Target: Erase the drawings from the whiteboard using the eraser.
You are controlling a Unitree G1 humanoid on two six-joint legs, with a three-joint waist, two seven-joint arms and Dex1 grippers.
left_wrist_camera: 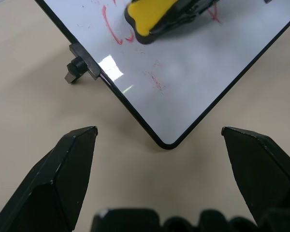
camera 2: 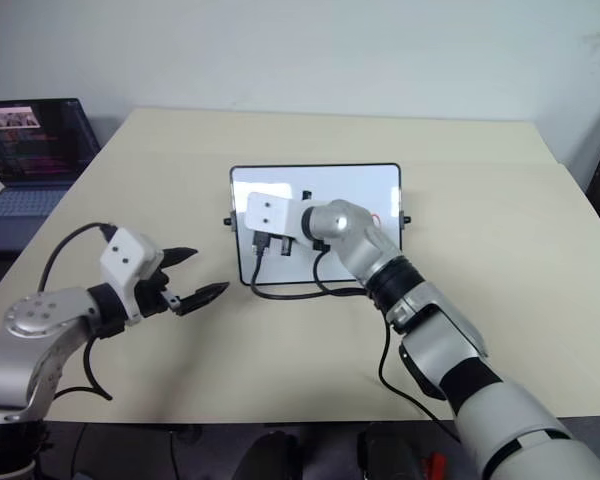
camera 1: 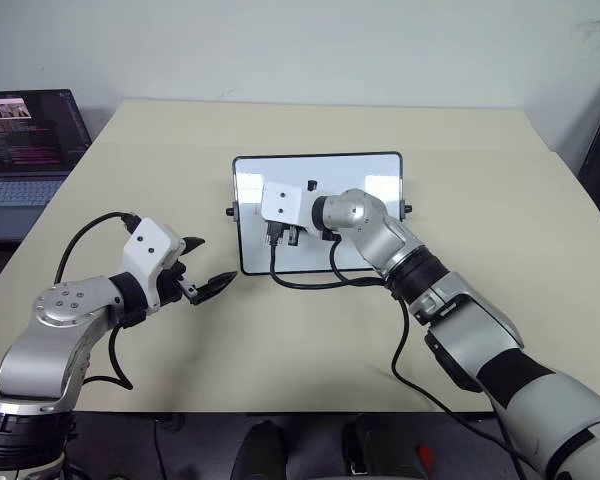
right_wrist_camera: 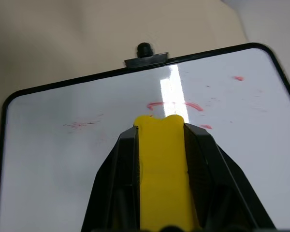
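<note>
Partly, the right end effector (right_wrist_camera: pixel 160 145) hides faint drawings (right_wrist_camera: pixel 174 105).

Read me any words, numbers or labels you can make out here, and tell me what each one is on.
None can be read.
Whiteboard: only partly wiped red marker strokes and smudges, no legible letter or number.
Laptop screen: lines of text, too small to read.
Eraser: plain yellow, no label visible.

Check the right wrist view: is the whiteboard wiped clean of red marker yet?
No. Red marker arcs and smears remain on the whiteboard just beyond the tip of the yellow eraser.
</note>
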